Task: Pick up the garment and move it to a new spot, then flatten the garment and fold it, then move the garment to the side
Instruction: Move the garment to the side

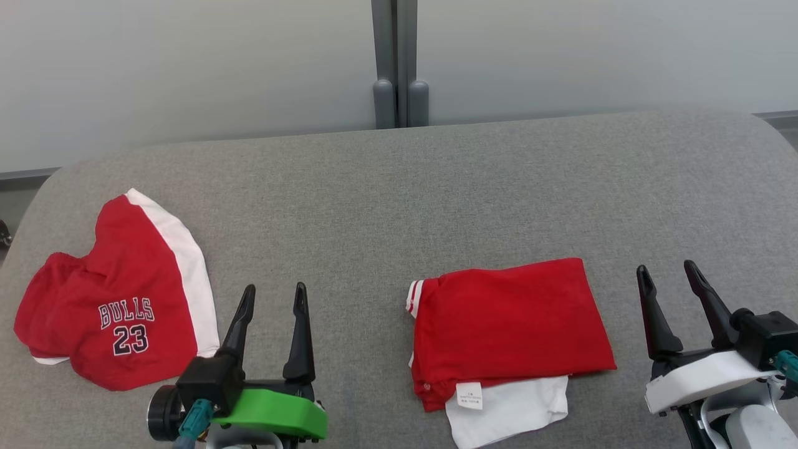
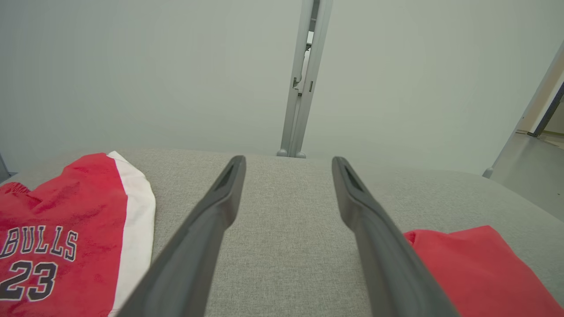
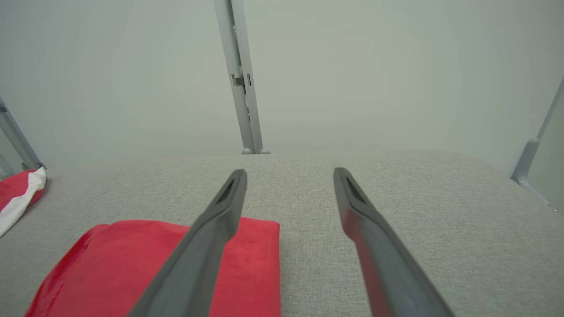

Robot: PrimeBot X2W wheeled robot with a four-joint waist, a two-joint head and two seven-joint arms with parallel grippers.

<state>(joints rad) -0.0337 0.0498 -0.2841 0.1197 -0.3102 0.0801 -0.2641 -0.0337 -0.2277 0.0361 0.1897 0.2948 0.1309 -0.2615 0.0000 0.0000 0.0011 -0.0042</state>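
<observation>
A red garment (image 1: 511,324) lies folded into a rectangle on the grey fabric surface (image 1: 399,187), right of centre, with a white layer and a label sticking out at its near edge. It also shows in the left wrist view (image 2: 480,264) and the right wrist view (image 3: 145,259). A second red garment (image 1: 118,299) with a white stripe and "BULLS 23" lies rumpled at the far left (image 2: 66,229). My left gripper (image 1: 275,288) stands open between the two, touching neither. My right gripper (image 1: 666,268) stands open just right of the folded garment, nothing between its fingers.
The surface ends at a rounded far edge before a pale wall panel with a grey vertical post (image 1: 394,62). Bare grey fabric stretches across the back half and between the garments. Floor shows past the right edge (image 2: 528,167).
</observation>
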